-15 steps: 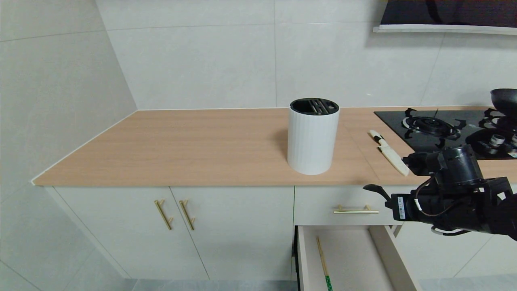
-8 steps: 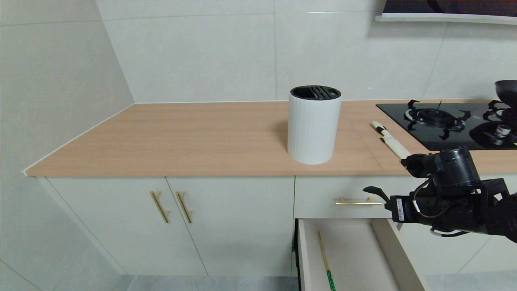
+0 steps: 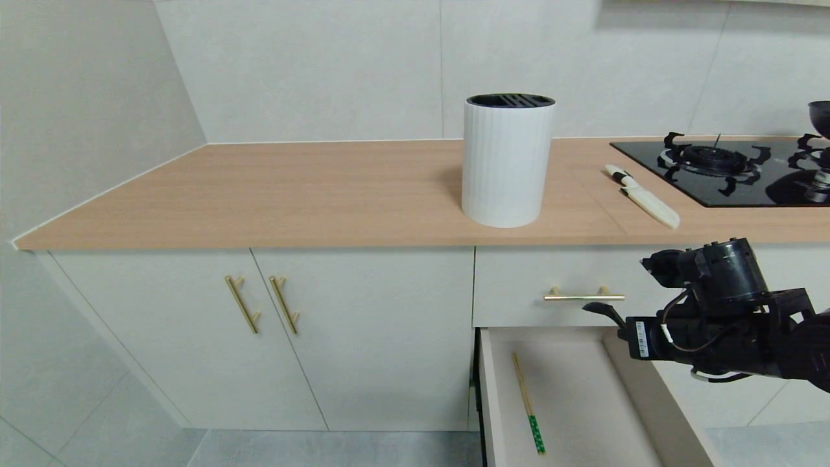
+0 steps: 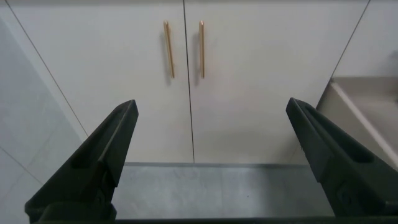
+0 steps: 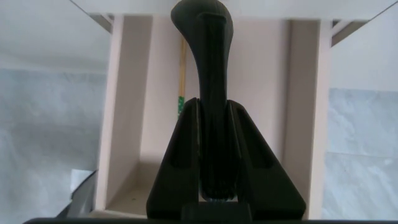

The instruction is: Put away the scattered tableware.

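A cream knife point(image 3: 642, 195) lies on the wooden countertop point(image 3: 292, 194) right of the white ribbed holder point(image 3: 507, 168); green-tipped wooden chopsticks point(image 3: 528, 402) lie in the open drawer point(image 3: 583, 389).

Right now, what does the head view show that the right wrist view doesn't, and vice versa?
Head view adds the countertop with the white holder, the knife and the stove. Right wrist view adds the close look at the right gripper shut on the black utensil. Both share the open drawer and the green-tipped chopsticks lying in it.
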